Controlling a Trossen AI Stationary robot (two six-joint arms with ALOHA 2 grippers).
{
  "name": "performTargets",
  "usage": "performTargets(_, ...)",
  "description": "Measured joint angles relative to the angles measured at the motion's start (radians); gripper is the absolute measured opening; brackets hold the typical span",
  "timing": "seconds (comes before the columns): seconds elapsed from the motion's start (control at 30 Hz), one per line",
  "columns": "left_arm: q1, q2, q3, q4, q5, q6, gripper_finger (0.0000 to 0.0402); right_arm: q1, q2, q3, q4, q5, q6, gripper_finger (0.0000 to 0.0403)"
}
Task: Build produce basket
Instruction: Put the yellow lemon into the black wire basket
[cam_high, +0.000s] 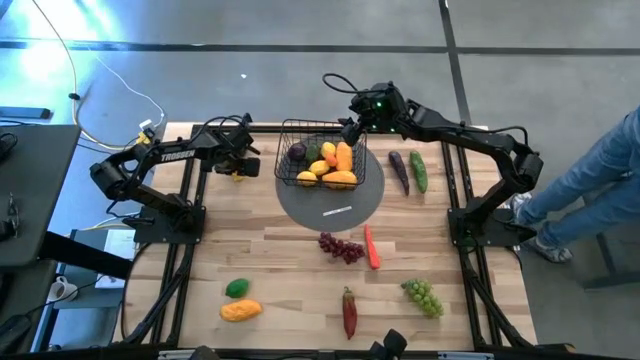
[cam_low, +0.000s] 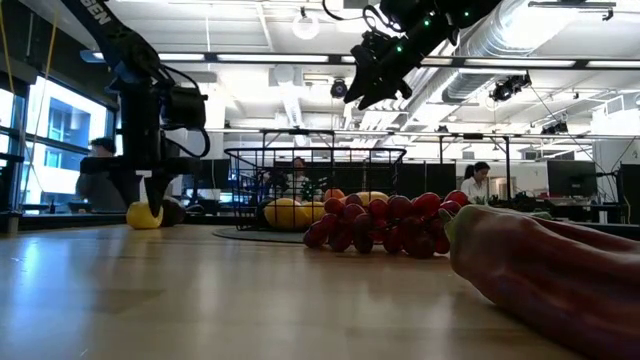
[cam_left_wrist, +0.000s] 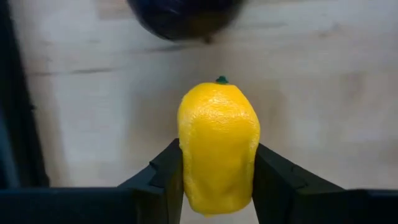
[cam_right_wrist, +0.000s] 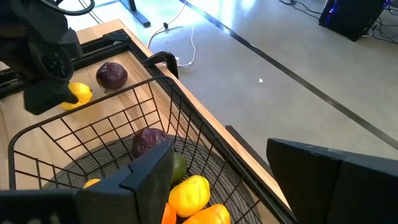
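The black wire basket (cam_high: 300, 135) stands on a grey round mat (cam_high: 330, 200) and holds lemons, a plum, a green fruit and orange pieces. My left gripper (cam_left_wrist: 217, 155) is low over the table to the left of the basket, shut on a yellow lemon (cam_left_wrist: 217, 124). A dark plum (cam_right_wrist: 112, 75) lies just beyond that lemon. My right gripper (cam_right_wrist: 217, 149) hangs open and empty above the basket's far right corner (cam_high: 350, 130). Purple grapes (cam_high: 342, 247), a carrot (cam_high: 372, 247), green grapes (cam_high: 423, 295), a red pepper (cam_high: 349, 312), a cucumber (cam_high: 418, 170) and a mango (cam_high: 241, 310) lie on the table. My left gripper pinches the lemon between its two fingers, one on each long side (cam_left_wrist: 189, 162) toward the end opposite the green stem. The fingers come from above, pointing down (cam_low: 150, 195). The lemon (cam_low: 144, 215) sits at table level under them; whether it has left the wood, I cannot tell.
A dark purple eggplant (cam_high: 398, 170) lies beside the cucumber, right of the mat. A green fruit (cam_high: 237, 288) sits near the mango at the near left. A person's legs (cam_high: 590, 180) stand off the table's right edge. Bare wood lies between the mat and the near produce.
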Motion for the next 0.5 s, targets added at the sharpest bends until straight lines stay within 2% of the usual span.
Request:
performTargets(0.13, -0.001, -0.028, 0.037, 0.0, 0.041, 0.023, 0.0127, 0.0, 0.0, 0.0, 0.0, 0.0, 0.0, 0.024)
performTargets(0.5, -0.011, -0.141, 0.25, 0.004, 0.036, 0.106, 0.0128, 0.0, 0.0, 0.0, 0.0, 0.022, 0.0, 0.024)
